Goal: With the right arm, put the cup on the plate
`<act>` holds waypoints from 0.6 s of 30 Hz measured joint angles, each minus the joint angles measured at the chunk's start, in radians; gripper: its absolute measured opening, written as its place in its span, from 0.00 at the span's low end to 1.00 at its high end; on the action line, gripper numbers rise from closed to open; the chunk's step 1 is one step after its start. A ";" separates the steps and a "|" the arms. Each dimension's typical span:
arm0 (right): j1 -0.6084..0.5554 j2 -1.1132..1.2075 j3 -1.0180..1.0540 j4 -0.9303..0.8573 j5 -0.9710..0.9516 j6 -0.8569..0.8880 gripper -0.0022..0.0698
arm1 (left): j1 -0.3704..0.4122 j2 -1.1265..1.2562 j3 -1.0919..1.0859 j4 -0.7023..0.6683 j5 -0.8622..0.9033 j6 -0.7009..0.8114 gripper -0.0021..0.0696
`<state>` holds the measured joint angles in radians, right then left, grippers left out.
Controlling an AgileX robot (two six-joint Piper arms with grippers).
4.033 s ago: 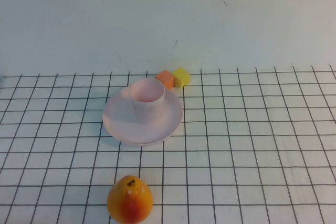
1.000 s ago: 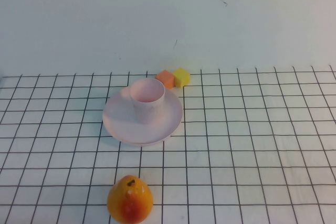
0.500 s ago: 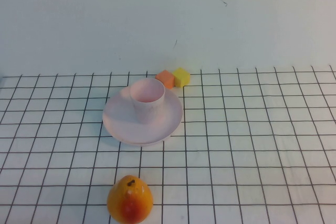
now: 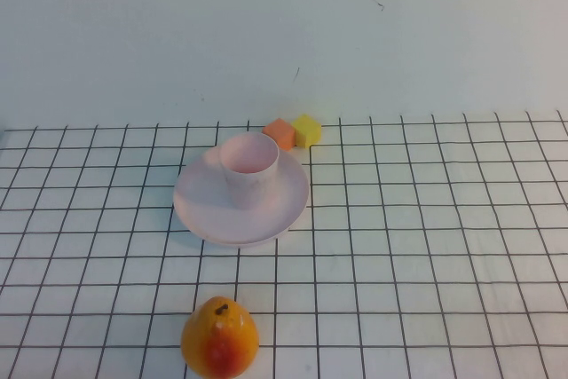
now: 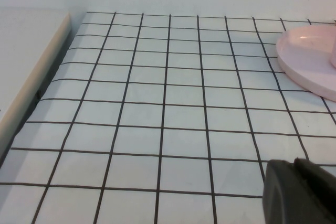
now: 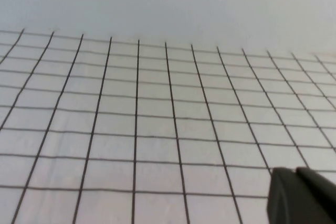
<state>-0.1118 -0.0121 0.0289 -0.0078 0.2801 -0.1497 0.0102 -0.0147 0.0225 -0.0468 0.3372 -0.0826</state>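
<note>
Pink, smooth plastic cup (image 4: 248,166) stands upright on the round shallow plate (image 4: 202,209), well apart from both grippers. Right gripper (image 6: 302,195) hangs over gridded table (image 6: 157,129), jaws closed, empty. Left gripper (image 5: 299,190) away from the plate; its jaws are closed, empty.

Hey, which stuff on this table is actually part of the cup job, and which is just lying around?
Job:
- cup, standing on the plate
- plate
- right gripper, shut, off the high view
- left gripper, parked off the high view

Lying about:
- pear
- orange block
- yellow block
</note>
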 joint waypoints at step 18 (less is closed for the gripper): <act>0.009 0.000 0.000 0.021 0.086 -0.031 0.03 | 0.000 0.000 0.000 0.000 0.000 0.000 0.03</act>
<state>-0.1024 -0.0121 0.0289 0.0134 0.3661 -0.1810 0.0102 -0.0147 0.0225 -0.0468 0.3372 -0.0826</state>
